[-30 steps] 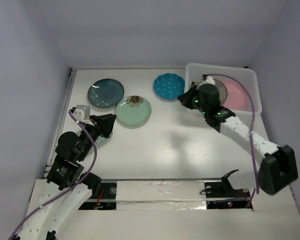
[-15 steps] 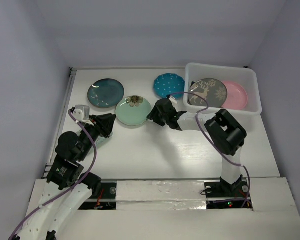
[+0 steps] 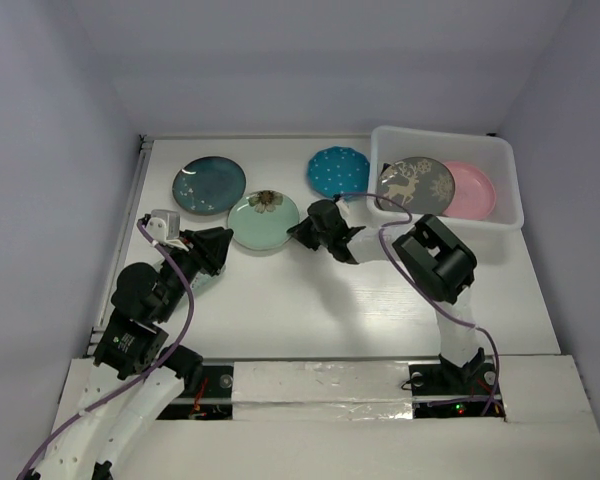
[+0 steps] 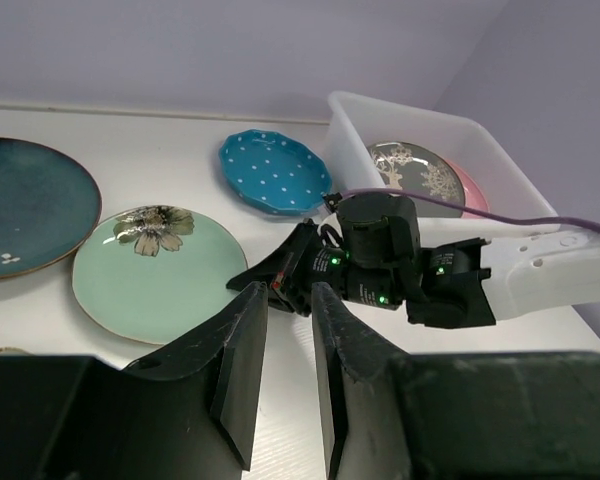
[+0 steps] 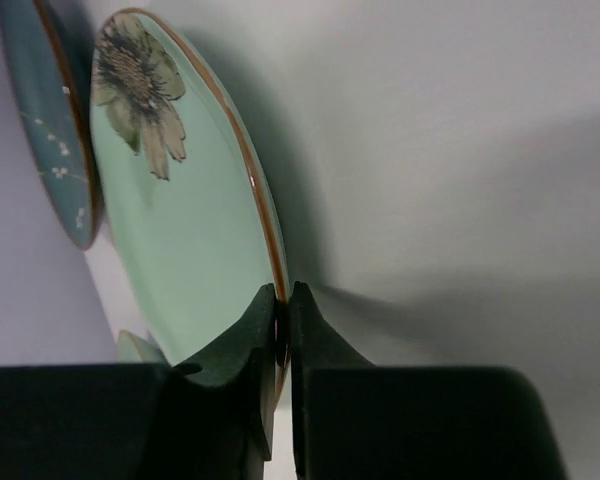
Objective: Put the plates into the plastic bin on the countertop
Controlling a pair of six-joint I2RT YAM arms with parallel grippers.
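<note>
Mint plate (image 3: 263, 221) rim-pinched, grey plate (image 3: 416, 183) in bin (image 3: 440, 132)

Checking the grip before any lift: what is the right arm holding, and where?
The green plate, pinched at its rim between the right fingers.

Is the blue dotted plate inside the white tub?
No, the blue dotted plate lies on the countertop just left of the tub, outside its wall.

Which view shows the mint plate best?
Left wrist: nearly the whole mint plate shows large, flower and rim clear, the right tool at its edge. The top view shows it small; the right wrist shows only part, at a steep angle.
</note>
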